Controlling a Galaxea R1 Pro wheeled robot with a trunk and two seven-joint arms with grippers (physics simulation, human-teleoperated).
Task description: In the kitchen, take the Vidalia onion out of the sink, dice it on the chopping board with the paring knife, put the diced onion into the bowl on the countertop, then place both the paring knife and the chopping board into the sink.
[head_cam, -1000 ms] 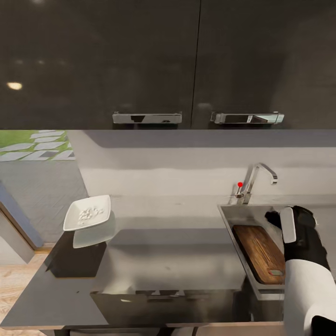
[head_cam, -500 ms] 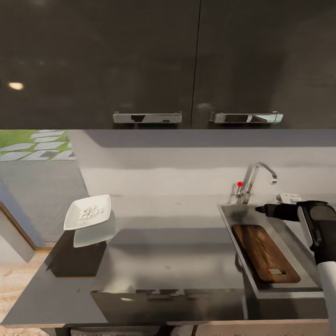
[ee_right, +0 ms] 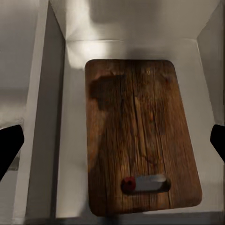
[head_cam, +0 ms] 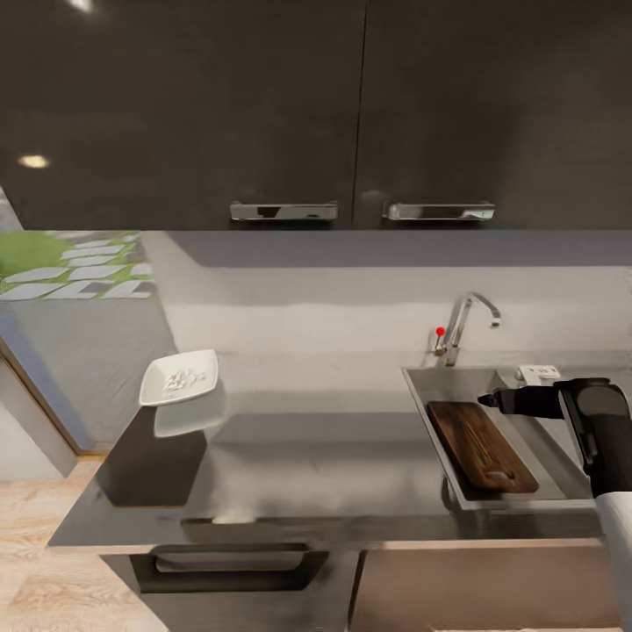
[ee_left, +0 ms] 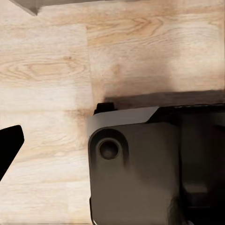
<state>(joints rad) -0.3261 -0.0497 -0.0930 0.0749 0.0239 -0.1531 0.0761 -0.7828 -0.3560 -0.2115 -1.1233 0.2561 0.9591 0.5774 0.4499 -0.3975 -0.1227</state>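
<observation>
At the far left of the head view a strip of pale wood-grain floor (head_cam: 35, 518) runs beside the end of the countertop (head_cam: 333, 474), a long grey worktop with a dull, mirror-like sheen over dark cabinets. Near that left end sits the bowl (head_cam: 180, 378), shallow, white and squarish with rounded corners, a small heap of pale diced pieces (head_cam: 183, 379) in its middle. Above, two glossy dark wall cabinets (head_cam: 263, 105) carry chrome bar handles. Further right the curved chrome faucet (head_cam: 465, 320) with its red dot rises behind the sink (head_cam: 421, 386), a rectangular steel basin with straight walls. The chopping board (head_cam: 481, 445) lies flat on the basin floor, dark brown and streaked with grain, its corners rounded and its slot-shaped handle hole toward the near end. In the right wrist view something red (ee_right: 129, 183) shows at one end of that slot; whether it is the knife I cannot tell. The right arm reaches in from the right edge, its black forearm bent level over the basin, with the right gripper (head_cam: 500, 400) hovering above the board, apart from it; its dark fingertips (ee_right: 9, 145) stand wide apart at both edges of the wrist view, holding nothing. The left wrist view looks down on wooden floor and a dark grey robot housing; one black fingertip (ee_left: 9, 145) shows, so how far the left gripper is spread I cannot tell.
</observation>
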